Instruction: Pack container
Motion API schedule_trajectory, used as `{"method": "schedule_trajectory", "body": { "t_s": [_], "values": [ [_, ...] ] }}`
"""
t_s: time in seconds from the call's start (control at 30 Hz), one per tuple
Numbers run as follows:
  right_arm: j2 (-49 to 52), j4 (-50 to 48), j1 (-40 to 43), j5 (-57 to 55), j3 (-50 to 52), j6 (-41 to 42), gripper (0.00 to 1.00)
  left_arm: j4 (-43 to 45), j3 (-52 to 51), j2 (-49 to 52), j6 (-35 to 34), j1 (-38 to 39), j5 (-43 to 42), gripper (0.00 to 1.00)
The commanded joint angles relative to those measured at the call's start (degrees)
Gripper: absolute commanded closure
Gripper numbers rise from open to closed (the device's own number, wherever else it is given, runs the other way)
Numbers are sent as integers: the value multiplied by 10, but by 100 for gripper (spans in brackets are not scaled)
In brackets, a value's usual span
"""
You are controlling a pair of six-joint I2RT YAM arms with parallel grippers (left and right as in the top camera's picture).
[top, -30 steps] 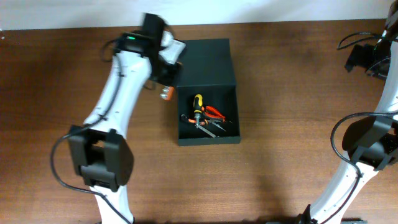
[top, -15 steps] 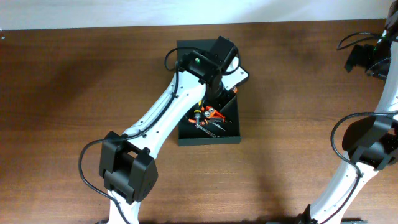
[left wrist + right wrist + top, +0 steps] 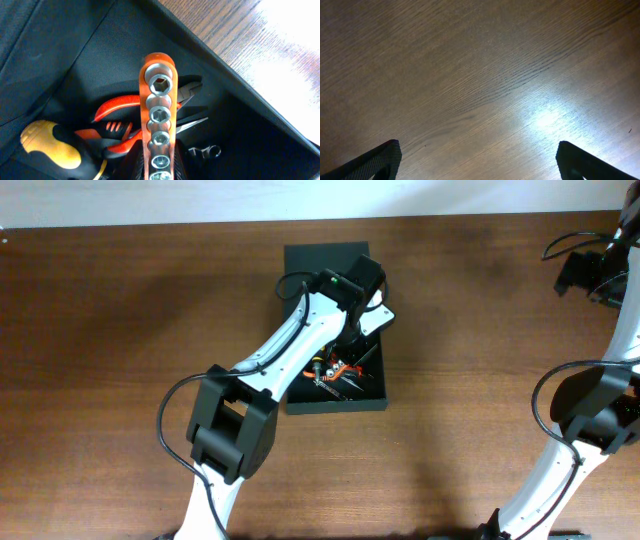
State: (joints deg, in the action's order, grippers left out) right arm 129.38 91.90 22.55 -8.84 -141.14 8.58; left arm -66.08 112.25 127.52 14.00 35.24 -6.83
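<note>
- Worktop [image 3: 100,330]: brown wood grain, carrying the container and both arms.
- Left arm [image 3: 285,355]: white links and black joints, reaching from the near edge up over the open container.
- Right arm [image 3: 560,455]: at the right edge of the worktop, well apart from the container.
- Container [image 3: 335,405]: dark rectangular box near the middle of the worktop, flap lid folded open on the far side, tray facing up with hand tools inside.
- Right end effector [image 3: 479,165]: fingers wide apart, nothing between them, above bare wood.
- Left end effector [image 3: 352,340]: clamped on the socket strip, pointing down into the container tray.
- Socket strip [image 3: 159,125]: orange rail carrying a row of silver sockets, held above the tools already in the tray.
- Screwdriver [image 3: 50,150]: yellow-and-black handle, lying in the tray on the left in the wrist view.
- Pliers [image 3: 115,107]: red-orange handles, lying beside the screwdriver, partly hidden under the strip.
- Spanner [image 3: 207,150]: small, silver, on the tray floor to the right of the strip; only one end shows clearly.
</note>
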Motion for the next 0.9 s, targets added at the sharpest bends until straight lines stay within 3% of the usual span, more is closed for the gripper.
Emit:
{"method": "schedule_trajectory", "body": {
  "t_s": [0.0,0.13,0.3,0.4,0.6,0.73,0.77,0.83,0.87],
  "values": [
    [-14,0,4,-9,2,-2,1,1,11,24,10,-1,2,85],
    [-14,0,4,-9,2,-2,1,0,11,37,10,-1,2,74],
    [-14,0,4,-9,2,-2,1,1,11,38,11,-2,2,73],
    [-14,0,4,-9,2,-2,1,1,11,38,11,-2,2,57],
    [-14,0,4,-9,2,-2,1,2,19,37,7,-2,41,52],
    [-14,0,4,-9,2,-2,1,-26,89,35,-4,-2,73,48],
    [-14,0,4,-9,2,-2,1,-33,115,35,-5,-2,83,42],
    [-14,0,4,-9,2,-2,1,-47,163,35,-5,-2,103,20],
    [-14,0,4,-9,2,-2,1,-52,185,35,-5,-2,113,15]
  ]
}}
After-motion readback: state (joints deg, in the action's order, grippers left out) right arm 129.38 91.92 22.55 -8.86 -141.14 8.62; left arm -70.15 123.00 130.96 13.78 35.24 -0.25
